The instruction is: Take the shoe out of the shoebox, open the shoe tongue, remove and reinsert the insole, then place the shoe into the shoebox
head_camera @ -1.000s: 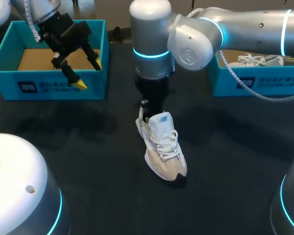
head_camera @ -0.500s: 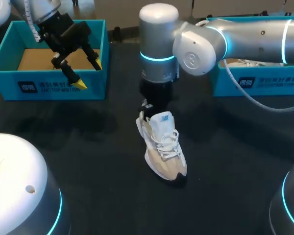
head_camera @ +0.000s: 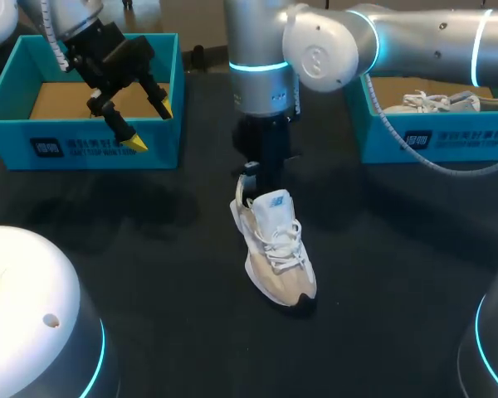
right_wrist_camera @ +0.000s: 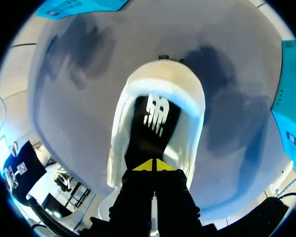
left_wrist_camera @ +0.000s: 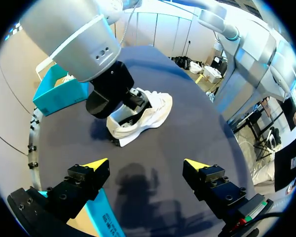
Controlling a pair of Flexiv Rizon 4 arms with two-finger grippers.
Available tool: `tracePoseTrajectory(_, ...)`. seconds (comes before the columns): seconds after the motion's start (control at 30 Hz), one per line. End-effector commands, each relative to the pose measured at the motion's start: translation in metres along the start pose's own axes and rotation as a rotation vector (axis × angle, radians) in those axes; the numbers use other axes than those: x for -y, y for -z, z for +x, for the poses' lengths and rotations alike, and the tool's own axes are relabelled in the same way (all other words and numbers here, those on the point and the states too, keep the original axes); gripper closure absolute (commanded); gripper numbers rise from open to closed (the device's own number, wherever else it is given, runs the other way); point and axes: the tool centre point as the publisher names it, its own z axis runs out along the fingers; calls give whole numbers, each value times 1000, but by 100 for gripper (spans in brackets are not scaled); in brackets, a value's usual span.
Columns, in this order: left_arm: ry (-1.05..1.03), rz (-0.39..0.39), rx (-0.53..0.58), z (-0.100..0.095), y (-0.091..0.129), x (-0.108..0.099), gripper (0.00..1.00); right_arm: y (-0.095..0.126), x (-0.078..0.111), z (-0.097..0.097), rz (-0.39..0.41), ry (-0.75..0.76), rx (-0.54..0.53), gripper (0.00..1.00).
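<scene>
Since a second ago your right arm (head_camera: 315, 50) has swung its thick wrist joint out to the right and back, ending a little higher, while the shoe (head_camera: 278, 249) and your left arm (head_camera: 83, 33) have kept their places. Starting at the left, the left arm hangs over the left shoebox (head_camera: 91, 149), which sits at the far left of the tabletop (head_camera: 149, 265) with its brown floor showing. The left jaws are open and hold nothing. Their yellow fingertips (head_camera: 135, 143) stand wide apart, the lower one just past the box's front wall. Between that wall and the shoe you have a broad stretch of bare dark tabletop. The shoe stands upright on its sole in the middle, heel toward the back and toe toward the near edge, angled slightly right. It is well apart from both boxes, with free surface on every side. The right arm comes down onto its heel end. In the right wrist view the right jaws are closed, yellow tips pressed together above the shoe's opening, with the dark insole (right_wrist_camera: 153, 118) lying inside ahead of them. You cannot see anything pinched between the tips. Farther right, the right shoebox (head_camera: 432, 141) sits at the far right edge with a second shoe (head_camera: 436, 101) lying in it, under the arm's long link. More bare tabletop lies in front of it.
</scene>
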Motion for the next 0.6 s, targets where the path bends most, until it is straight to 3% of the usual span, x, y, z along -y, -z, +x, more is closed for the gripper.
tracePoseTrajectory(0.03, 0, -3, 1, 1, 0, 0, 0, 4, 2, 2, 29, -4, -13, 84)
tracePoseTrajectory(0.07, 0, -3, 1, 1, 0, 0, 0, 3, 3, 1, 34, -5, -12, 69)
tracePoseTrajectory(0.1, 0, -3, 1, 1, 0, 0, 0, 3, 3, 1, 38, -6, -12, 67)
tracePoseTrajectory(0.13, 0, -3, 1, 1, 0, 0, 0, 2, 4, 0, 40, -5, -12, 57)
tracePoseTrajectory(0.17, 0, -3, 1, 1, 0, 0, 0, 1, 4, 0, 43, -5, -12, 41)
tracePoseTrajectory(0.2, 0, -3, 1, 1, 0, 0, 0, 1, 4, 0, 45, -7, -13, 2)
tracePoseTrajectory(0.6, 0, -3, 1, 1, 0, 0, 0, -2, 4, 2, 64, -20, -16, 0)
